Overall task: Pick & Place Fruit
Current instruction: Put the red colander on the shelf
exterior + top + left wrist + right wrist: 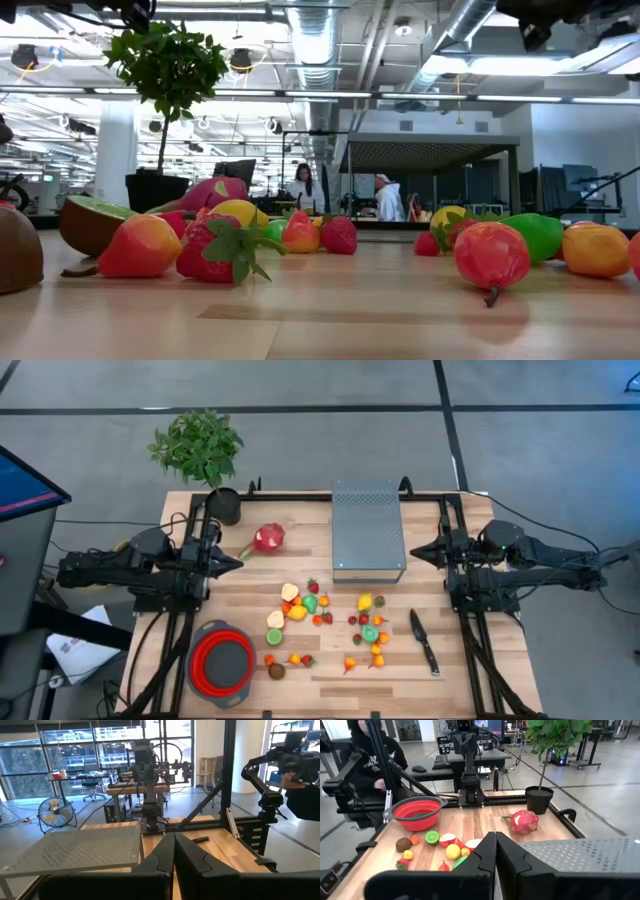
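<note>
Brown fruit cut off, knife half-hidden

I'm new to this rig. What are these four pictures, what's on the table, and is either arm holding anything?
Two dark robot arms sit at a wooden table. One picture looks straight down, one looks level across the tabletop, and two come from cameras on the arms' wrists. From above, the left tool rests at the table's left edge and the right tool at its right edge; both are shut and hold nothing. Between them lie small toy fruits, a pink dragon fruit, a black-handled knife, a red collapsible bowl, a grey perforated metal box and a potted plant. No fruit is in the bowl yet.
</note>
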You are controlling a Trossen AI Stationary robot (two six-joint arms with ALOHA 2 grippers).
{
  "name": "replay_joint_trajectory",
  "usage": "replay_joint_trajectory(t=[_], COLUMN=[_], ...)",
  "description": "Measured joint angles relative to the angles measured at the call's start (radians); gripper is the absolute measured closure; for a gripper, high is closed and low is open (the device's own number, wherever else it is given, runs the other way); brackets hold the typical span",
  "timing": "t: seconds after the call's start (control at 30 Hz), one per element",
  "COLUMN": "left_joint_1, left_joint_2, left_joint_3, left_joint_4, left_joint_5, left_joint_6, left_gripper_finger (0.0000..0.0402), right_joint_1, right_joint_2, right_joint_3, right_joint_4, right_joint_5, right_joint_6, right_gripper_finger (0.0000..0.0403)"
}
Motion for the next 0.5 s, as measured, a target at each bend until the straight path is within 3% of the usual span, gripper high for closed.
replay_joint_trajectory(t=[0.5], left_joint_1=[0.0], left_joint_2=[0.069], left_joint_3=[0.0], left_joint_4=[0.045], left_joint_5=[0.0], left_joint_6=[-0.007], left_gripper_finger=[0.0399], right_joint_1=[0.0], right_joint_2=[0.0], right_joint_3=[0.001], right_joint_4=[0.086], right_joint_5=[0.003], right_joint_6=[-0.052], right_gripper_finger=[0.0403])
